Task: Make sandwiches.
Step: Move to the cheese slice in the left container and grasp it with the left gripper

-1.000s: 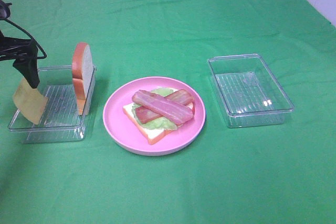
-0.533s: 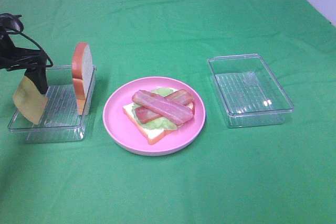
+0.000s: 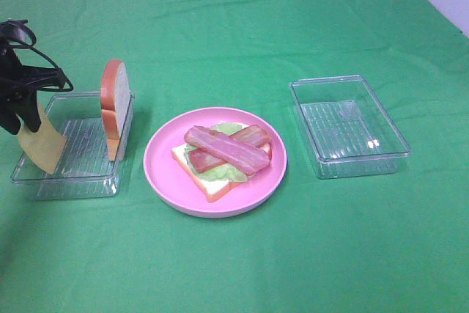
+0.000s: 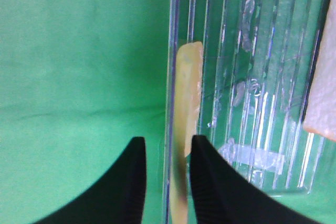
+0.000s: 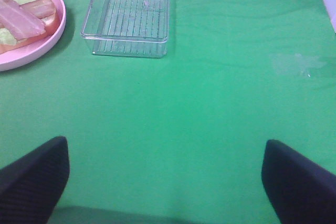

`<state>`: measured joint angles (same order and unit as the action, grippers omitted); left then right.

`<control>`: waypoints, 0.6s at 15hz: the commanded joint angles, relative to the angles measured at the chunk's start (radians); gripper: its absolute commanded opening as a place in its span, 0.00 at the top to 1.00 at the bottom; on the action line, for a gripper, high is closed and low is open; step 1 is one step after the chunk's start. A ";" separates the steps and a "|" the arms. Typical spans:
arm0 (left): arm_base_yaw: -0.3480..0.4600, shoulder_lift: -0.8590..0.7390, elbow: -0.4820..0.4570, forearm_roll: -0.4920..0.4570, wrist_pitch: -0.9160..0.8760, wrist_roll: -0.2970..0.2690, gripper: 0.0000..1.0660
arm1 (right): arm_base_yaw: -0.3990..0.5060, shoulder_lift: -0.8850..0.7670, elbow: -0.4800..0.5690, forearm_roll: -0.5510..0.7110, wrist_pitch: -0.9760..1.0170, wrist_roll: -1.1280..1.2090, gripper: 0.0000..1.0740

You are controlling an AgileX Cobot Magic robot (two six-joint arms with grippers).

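Now the left claw (image 4: pixel 164 171) stands narrowed around the yellow cheese square (image 3: pixel 42 146), apparently gripping it, at the outer wall of the left tray (image 3: pixel 73 181); one bread slice (image 3: pixel 115 108) stands on edge in that tray. Bread, lettuce, bacon strips (image 3: pixel 227 147) stacked on pink plate (image 3: pixel 163 174). Right claw (image 5: pixel 165 182) wide, holding nothing, above the green tabletop (image 5: pixel 210 103)

No legible text, labels or numbers anywhere, seemingly

High front overview of the whole cloth; wrist views close, looking down, sharing trays (image 3: pixel 349 127) and plate (image 3: pixel 215 160).
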<state>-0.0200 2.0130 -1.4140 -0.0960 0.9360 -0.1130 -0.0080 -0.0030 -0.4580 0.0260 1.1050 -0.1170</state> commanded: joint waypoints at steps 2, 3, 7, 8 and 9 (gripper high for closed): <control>0.001 0.018 0.006 -0.003 0.008 -0.009 0.99 | -0.004 -0.034 0.003 0.002 -0.005 -0.004 0.11; 0.001 0.021 0.006 -0.003 0.007 -0.009 1.00 | -0.004 -0.034 0.003 0.002 -0.005 -0.004 0.11; 0.001 0.009 -0.006 -0.003 0.011 -0.009 1.00 | -0.004 -0.034 0.003 0.002 -0.005 -0.004 0.11; -0.001 0.005 -0.021 -0.004 0.029 -0.009 1.00 | -0.004 -0.034 0.003 0.002 -0.005 -0.004 0.11; -0.001 -0.005 -0.028 -0.008 0.032 -0.009 1.00 | -0.004 -0.034 0.003 0.002 -0.005 -0.004 0.11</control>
<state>-0.0200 2.0180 -1.4370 -0.0980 0.9600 -0.1140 -0.0080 -0.0030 -0.4580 0.0260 1.1060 -0.1170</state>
